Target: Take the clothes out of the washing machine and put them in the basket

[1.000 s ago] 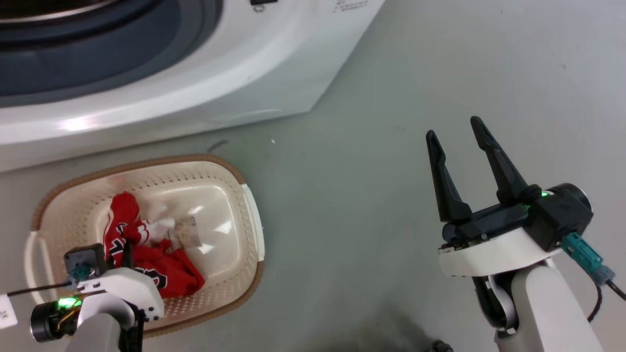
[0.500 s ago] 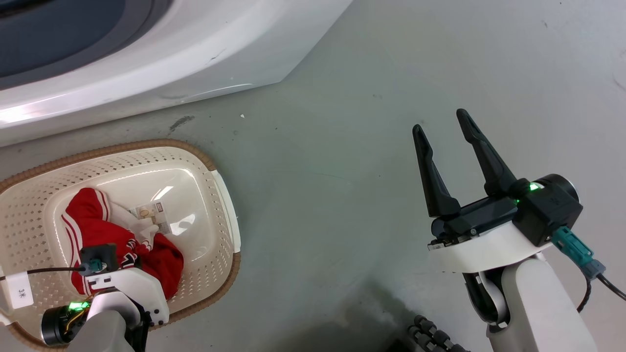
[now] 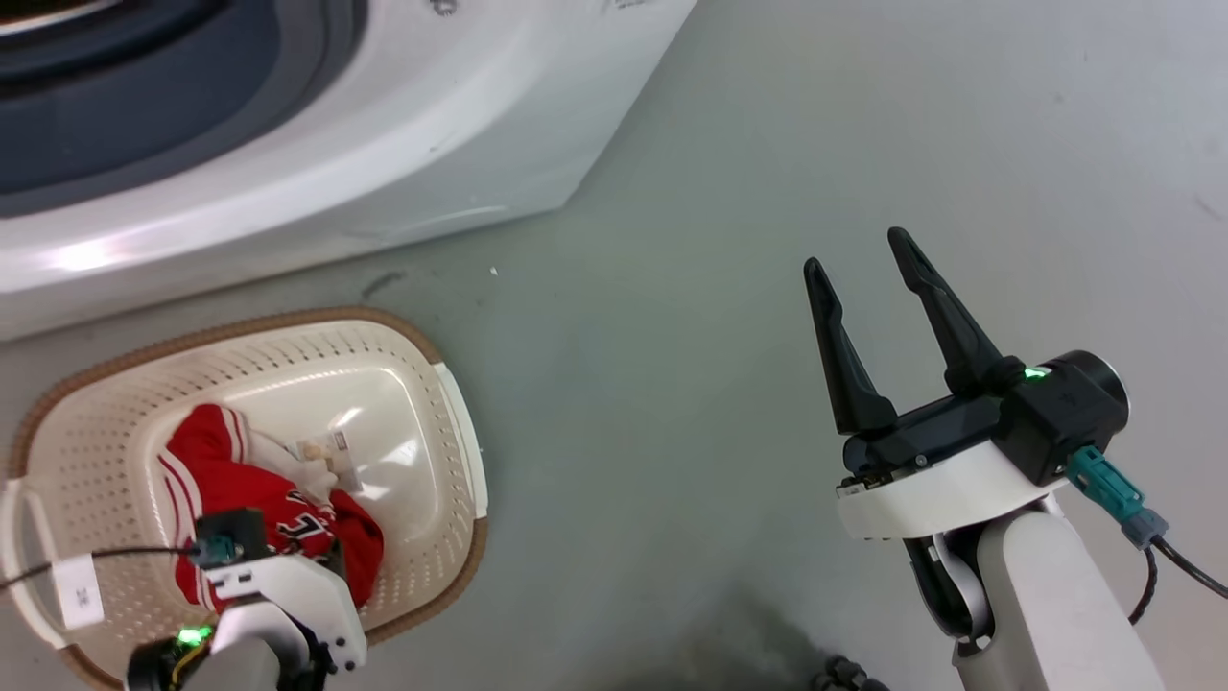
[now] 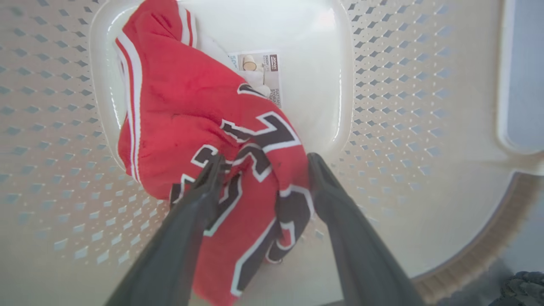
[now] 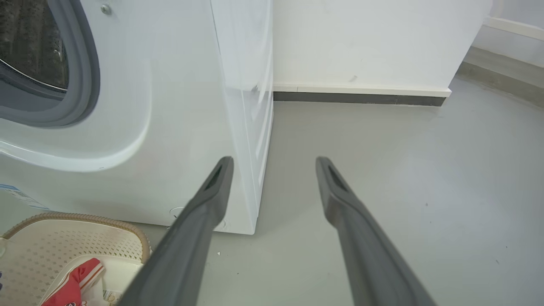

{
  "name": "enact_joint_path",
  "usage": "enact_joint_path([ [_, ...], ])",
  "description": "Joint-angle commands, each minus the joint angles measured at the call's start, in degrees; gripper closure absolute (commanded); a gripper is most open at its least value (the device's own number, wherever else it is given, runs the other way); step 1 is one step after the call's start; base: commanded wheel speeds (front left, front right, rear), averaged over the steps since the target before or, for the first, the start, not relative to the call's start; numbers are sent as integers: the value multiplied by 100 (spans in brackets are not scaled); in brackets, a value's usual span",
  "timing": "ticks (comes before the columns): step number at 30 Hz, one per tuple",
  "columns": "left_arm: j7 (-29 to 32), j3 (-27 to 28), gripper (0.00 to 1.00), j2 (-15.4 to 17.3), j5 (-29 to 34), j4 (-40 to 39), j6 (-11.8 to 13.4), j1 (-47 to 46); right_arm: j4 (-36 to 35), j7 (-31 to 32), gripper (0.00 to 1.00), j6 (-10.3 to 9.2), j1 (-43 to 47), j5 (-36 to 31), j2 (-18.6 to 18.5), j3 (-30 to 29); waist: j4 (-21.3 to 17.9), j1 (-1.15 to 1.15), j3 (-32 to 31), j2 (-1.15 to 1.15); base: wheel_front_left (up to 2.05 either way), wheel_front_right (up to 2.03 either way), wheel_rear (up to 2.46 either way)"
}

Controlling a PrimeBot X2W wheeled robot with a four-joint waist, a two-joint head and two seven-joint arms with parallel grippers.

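Left pincer (image 4: pixel 265 172) is down in the basket (image 4: pixel 408 119), long dark fingers spread wide and straddling a fold of the clothes (image 4: pixel 178 119), not clamped on it. The clothes are a soft, crumpled red heap with white stripes and black-and-white numerals, lying on the smooth cream bottom beside a paper label (image 4: pixel 263 70). Perforated plastic walls, ribbed brown rim. Right pincer (image 3: pixel 854 251) hangs over grey floor (image 3: pixel 672 365), tapered fingers apart, holding nothing. Glossy white washing machine (image 3: pixel 403 144) stands just behind the basket.

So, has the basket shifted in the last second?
No. The basket sits as before, just below the dark floor scuff by the washing machine; the camera shifted.
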Motion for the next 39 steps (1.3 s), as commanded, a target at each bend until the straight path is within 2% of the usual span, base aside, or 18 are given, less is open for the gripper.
enact_joint_path([
  [1, -70, 54, 0, -67, -68, 21, 8, 92, 41, -10, 0, -4, 49, -63, 7, -37, 112, -1, -334, 0, 0, 0, 0],
  [9, -317, 190, 0, -365, -180, -287, 67, 350, 193, 13, 0, -4, 397, -168, 7, -268, 441, -1, -1280, 0, 0, 0, 0],
  [19, -316, 450, 0, -363, 323, -2157, 329, 784, 98, 184, 0, -4, 754, -259, 6, -446, 679, -1, -1902, 0, 0, 0, 0],
  [30, -318, 870, 0, -326, 944, -3965, 369, 1056, -62, 352, 0, -4, 1097, -256, 8, -520, 657, -1, -2392, 0, 0, 0, 0],
  [34, -318, 935, 0, -230, 1077, -4176, 315, 782, -123, 366, 0, -4, 1140, -235, 8, -516, 574, -1, -2396, 0, 0, 0, 0],
  [39, -260, 920, 0, 65, 1124, -3786, 178, 209, -148, 335, 0, -4, 1108, -178, 8, -446, 367, -1, -2215, 0, 0, 0, 0],
])
